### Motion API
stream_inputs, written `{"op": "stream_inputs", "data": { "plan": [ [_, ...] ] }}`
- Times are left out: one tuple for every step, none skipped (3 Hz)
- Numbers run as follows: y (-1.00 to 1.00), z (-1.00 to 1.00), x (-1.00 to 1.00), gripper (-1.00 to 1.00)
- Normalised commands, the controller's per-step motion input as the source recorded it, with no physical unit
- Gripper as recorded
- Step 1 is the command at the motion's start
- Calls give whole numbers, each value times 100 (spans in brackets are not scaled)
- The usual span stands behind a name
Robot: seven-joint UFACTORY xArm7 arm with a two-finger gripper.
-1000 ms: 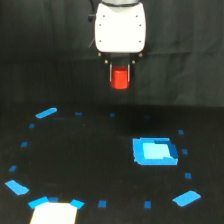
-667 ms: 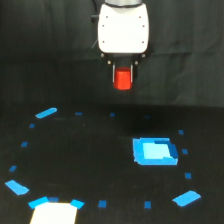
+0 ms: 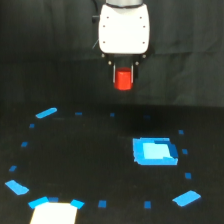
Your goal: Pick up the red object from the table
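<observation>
Red object point(image 3: 123, 80) hangs clenched in the tool point(image 3: 123, 84), well above the bench point(image 3: 90, 165). Best bet: hold the squeeze firm and lift straight, no jerks.

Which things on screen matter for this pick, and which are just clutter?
Job:
- red object, held off the table
- gripper, shut on it

Clutter:
- blue square
- blue tape marks
- white patch at the bottom edge
</observation>
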Motion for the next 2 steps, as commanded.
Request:
{"op": "stream_inputs", "data": {
  "plan": [
    [-7,15,-23,-100],
    [-36,-6,-21,-100]
  ]
}}
